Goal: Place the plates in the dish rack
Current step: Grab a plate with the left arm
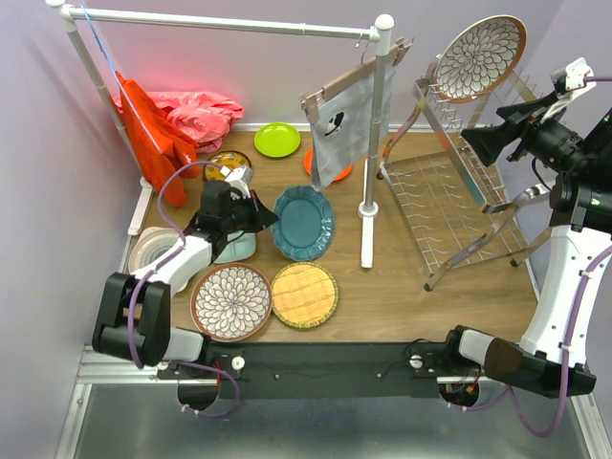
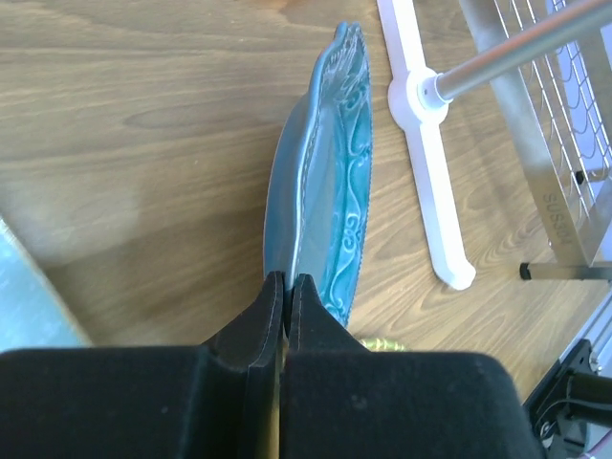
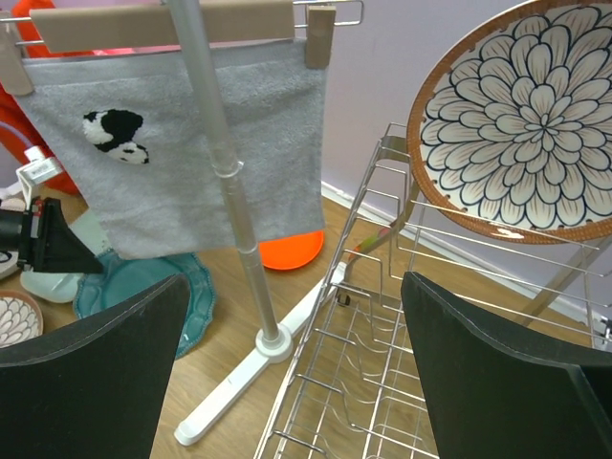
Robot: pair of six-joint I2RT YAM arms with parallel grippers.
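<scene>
Wooden desk, lavender walls. Left jaws closed on left rim of teal scalloped plate, mid-desk. Right jaws wide apart, empty, beside dish rack at far right. Lift gently, watch for slip, pass near side of white rail foot.

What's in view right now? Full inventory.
rack: 1, chrome, right
rail: 1, white, across back
towel: 1, grey, hung from rail
cloths: 2+, red and pink, back left
floral plates: 2, brown-rimmed; one atop rack, one front left
teal plate: 1, teal, centre
woven plate: 1, yellow, front
lime plate: 1, green, back
orange plate: 1, orange, behind towel
patterned plate: 1, yellow-brown, back left
tray: 1, mint, left, part hidden
ringed plate: 1, white, left edge
left tool: 1, black, shut on teal plate's rim
right tool: 1, black, open, raised by rack
</scene>
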